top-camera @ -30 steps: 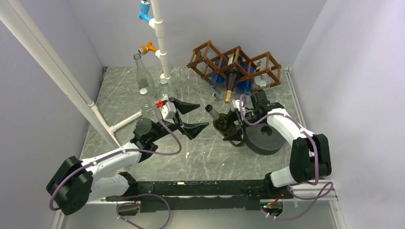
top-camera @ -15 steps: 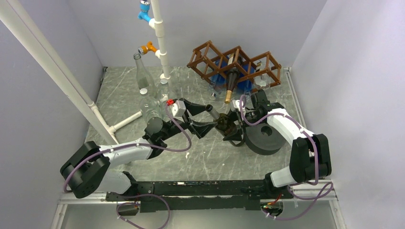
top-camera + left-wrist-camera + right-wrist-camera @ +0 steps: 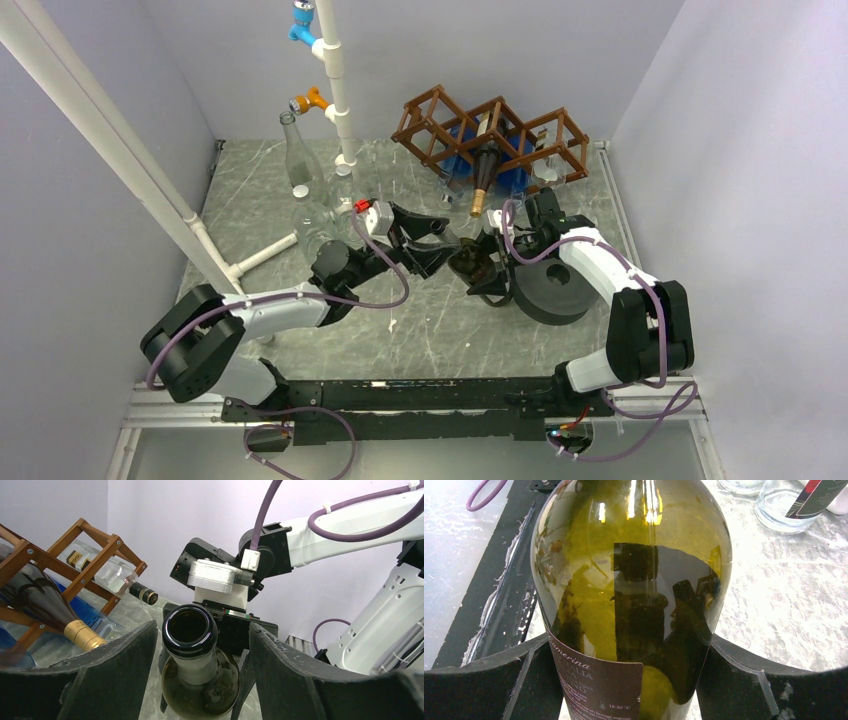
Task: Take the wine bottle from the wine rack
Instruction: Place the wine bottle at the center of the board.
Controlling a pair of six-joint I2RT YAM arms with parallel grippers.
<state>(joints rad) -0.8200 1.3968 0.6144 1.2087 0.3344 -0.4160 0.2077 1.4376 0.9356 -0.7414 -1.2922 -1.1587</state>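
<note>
The brown wooden wine rack (image 3: 495, 130) stands at the back of the table and also shows in the left wrist view (image 3: 75, 542). A dark green wine bottle (image 3: 468, 262) is off the rack, tilted above the table with its neck pointing left. My right gripper (image 3: 490, 265) is shut on the bottle's body (image 3: 634, 580), fingers (image 3: 744, 680) pressed on both sides by the label. My left gripper (image 3: 440, 240) is open around the open-mouthed neck (image 3: 190, 630), with a gap on each side.
A gold-foiled dark bottle (image 3: 484, 180) and a clear bottle (image 3: 107, 572) lie in the rack, with blue pieces (image 3: 460, 150) beneath. A clear bottle (image 3: 296, 155) stands by the white pipe (image 3: 335, 80). A dark round disc (image 3: 550, 285) lies under the right arm.
My left arm has swung right and its open fingers have come round the bottle's neck. The right gripper and bottle have stayed in place.
</note>
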